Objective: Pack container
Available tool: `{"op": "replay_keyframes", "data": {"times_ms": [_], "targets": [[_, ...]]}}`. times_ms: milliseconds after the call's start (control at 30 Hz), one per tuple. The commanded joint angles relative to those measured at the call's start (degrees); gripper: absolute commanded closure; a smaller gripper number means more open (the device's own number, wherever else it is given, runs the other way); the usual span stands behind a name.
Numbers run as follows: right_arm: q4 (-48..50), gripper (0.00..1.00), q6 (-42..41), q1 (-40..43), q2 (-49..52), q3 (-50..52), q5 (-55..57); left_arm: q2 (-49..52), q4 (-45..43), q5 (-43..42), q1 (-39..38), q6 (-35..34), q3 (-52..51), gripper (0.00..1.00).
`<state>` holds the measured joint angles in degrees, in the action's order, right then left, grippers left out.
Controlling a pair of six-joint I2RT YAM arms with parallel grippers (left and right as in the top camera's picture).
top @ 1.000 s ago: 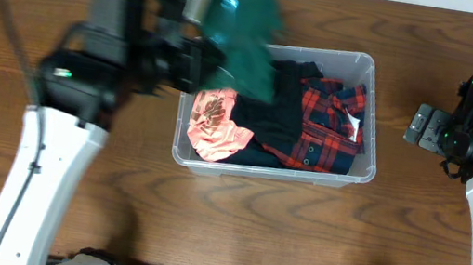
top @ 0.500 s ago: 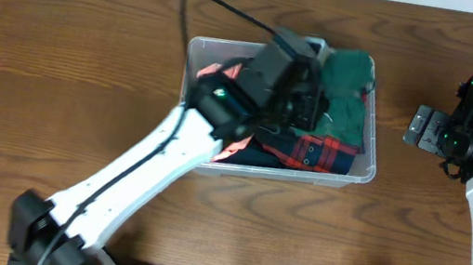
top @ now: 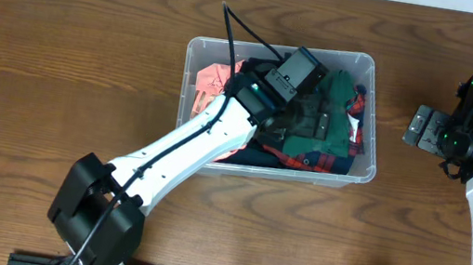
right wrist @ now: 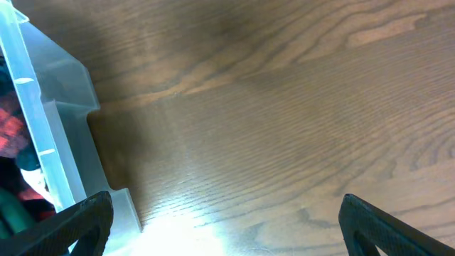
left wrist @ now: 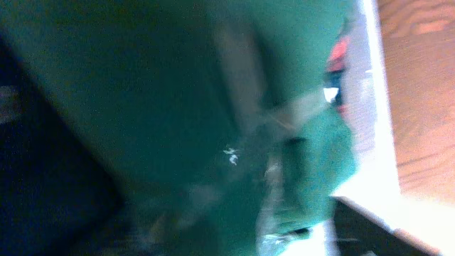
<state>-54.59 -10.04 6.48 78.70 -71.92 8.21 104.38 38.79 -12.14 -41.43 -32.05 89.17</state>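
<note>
The container (top: 342,178), a clear plastic bin, sits mid-table with clothes in it. My left arm reaches into it from the front left. The left gripper (top: 318,121) hovers low over a dark green garment (top: 343,97) lying at the bin's right end. Blurred green cloth (left wrist: 142,107) fills the left wrist view. One dark finger (left wrist: 377,231) stands far out at the lower right, so the jaws look open. My right gripper (top: 418,127) hangs open over bare table right of the bin, with the bin's corner (right wrist: 50,142) at its left.
Under the green garment lie a red plaid shirt (top: 317,159), dark clothing and a pink garment (top: 211,82) at the bin's left end. A black cable (top: 229,28) arcs over the bin's back rim. Bare wooden table (right wrist: 284,107) surrounds the bin.
My left arm swung from the bin's left side across into it, carrying the green garment to the right end. The garment now lies in the bin and the jaws have parted. The right arm stayed still.
</note>
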Motion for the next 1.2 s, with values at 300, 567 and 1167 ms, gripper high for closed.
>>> {"op": "replay_keyframes", "data": {"times_ms": [300,567,1167], "targets": [[7.39,0.64,12.41,-6.16,-1.57,0.02,-24.98,-19.74,12.70,16.35,17.79,9.57,0.11,0.02],[14.73,0.98,14.80,-22.67,1.14,0.02,-18.97,-24.13,20.70,16.48,36.39,9.79,0.09,0.02],[18.38,0.95,11.15,-27.93,25.33,-0.39,-9.92,-20.15,26.80,16.48,45.00,10.62,0.07,0.02]]}}
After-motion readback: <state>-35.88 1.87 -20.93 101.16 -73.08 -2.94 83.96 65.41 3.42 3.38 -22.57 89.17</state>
